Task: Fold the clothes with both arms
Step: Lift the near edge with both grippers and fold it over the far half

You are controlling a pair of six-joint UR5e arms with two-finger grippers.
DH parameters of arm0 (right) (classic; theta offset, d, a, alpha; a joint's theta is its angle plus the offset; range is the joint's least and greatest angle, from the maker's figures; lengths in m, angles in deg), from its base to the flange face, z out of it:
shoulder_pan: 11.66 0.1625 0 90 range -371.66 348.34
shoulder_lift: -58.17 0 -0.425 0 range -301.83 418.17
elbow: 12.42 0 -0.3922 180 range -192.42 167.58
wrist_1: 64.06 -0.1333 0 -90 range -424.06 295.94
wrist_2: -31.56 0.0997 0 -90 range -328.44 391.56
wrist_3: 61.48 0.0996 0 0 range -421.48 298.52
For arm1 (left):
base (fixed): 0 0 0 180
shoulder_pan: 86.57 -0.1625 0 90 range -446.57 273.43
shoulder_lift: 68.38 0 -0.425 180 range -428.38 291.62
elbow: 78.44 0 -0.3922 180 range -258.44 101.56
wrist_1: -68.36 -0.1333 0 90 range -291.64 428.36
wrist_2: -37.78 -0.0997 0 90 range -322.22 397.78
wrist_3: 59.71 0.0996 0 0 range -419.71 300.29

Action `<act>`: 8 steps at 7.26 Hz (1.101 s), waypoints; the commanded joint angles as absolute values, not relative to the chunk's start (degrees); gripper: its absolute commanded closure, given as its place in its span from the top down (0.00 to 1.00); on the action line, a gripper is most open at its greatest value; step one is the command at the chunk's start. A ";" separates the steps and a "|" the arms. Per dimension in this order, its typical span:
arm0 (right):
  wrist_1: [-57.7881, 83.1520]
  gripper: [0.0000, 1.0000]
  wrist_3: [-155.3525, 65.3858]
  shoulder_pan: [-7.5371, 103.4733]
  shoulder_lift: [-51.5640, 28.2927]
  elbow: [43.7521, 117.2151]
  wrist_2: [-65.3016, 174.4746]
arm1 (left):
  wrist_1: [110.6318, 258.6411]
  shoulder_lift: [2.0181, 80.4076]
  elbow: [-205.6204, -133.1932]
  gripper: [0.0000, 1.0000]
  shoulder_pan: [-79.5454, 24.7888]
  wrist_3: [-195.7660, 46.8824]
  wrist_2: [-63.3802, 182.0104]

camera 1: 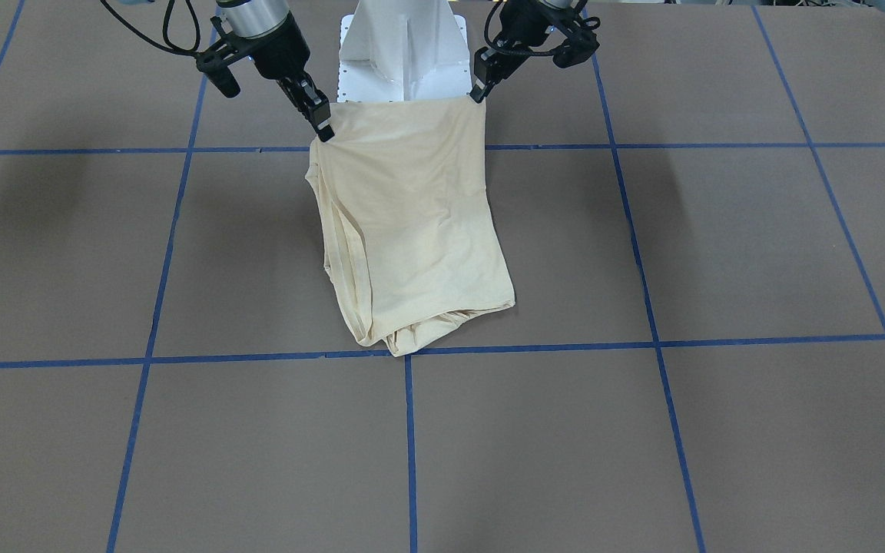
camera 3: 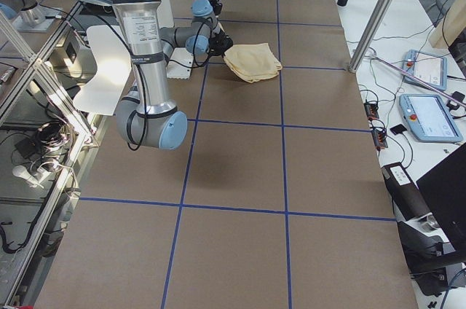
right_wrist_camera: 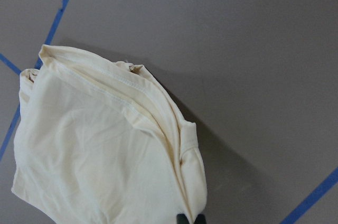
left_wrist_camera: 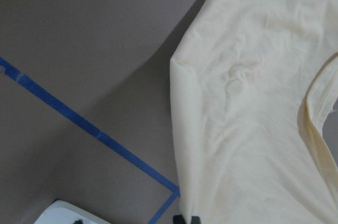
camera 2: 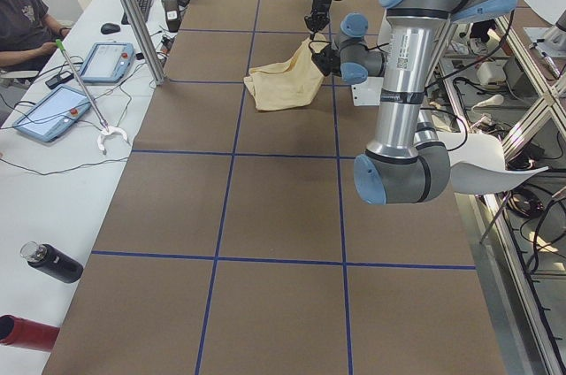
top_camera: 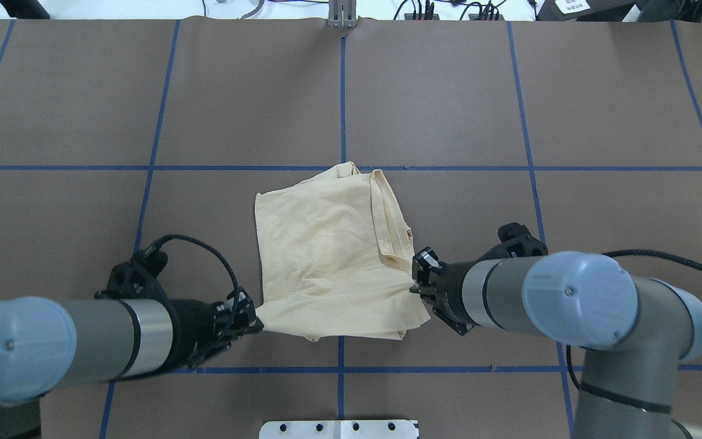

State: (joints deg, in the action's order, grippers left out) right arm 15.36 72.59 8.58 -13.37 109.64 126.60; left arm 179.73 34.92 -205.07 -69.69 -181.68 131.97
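Observation:
The pale cream-yellow shirt (camera 1: 412, 223) is folded into a narrow bundle near the table's middle, plain side up, with no print showing. Its far end rests on the brown table (camera 1: 719, 253). Its near edge is lifted and stretched between both grippers. My left gripper (camera 1: 478, 96) is shut on one near corner and shows in the overhead view (top_camera: 256, 323). My right gripper (camera 1: 323, 130) is shut on the other corner, where layered hems bunch (top_camera: 415, 286). The shirt (left_wrist_camera: 253, 102) fills about half of the left wrist view and also shows in the right wrist view (right_wrist_camera: 95, 150).
The white pedestal base (camera 1: 400, 54) stands just behind the held edge. Blue tape lines (top_camera: 342, 91) grid the table. In the exterior left view a seated operator (camera 2: 22, 21), tablets (camera 2: 49, 114) and a dark bottle (camera 2: 53, 262) are on a side bench.

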 commanded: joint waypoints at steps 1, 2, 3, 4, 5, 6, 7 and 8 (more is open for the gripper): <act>16.01 0.00 67.66 17.39 -4.61 96.35 131.75 | 180.50 41.01 -194.26 0.00 -58.58 -172.94 136.99; 15.83 0.00 62.75 19.60 -1.10 90.29 133.85 | 180.59 44.35 -188.62 0.00 -55.67 -169.52 137.01; 15.74 0.00 60.36 21.02 2.76 84.06 135.35 | 181.72 46.56 -183.87 0.00 -53.81 -168.09 137.01; 15.39 0.00 56.94 22.08 6.19 77.73 136.76 | 184.52 47.97 -179.03 0.00 -52.57 -166.78 137.01; 10.95 0.00 53.86 24.52 9.88 69.83 138.86 | 188.03 48.68 -174.03 0.00 -51.60 -165.54 136.92; 4.73 0.41 52.96 28.29 15.31 57.66 143.14 | 191.46 50.60 -167.54 0.28 -49.42 -162.66 136.84; 1.10 0.99 49.47 31.11 20.76 48.05 144.23 | 194.36 52.45 -162.60 0.67 -46.79 -158.19 136.75; 1.24 1.00 48.04 34.88 21.43 48.13 148.85 | 194.30 52.56 -162.64 0.80 -45.63 -157.28 137.09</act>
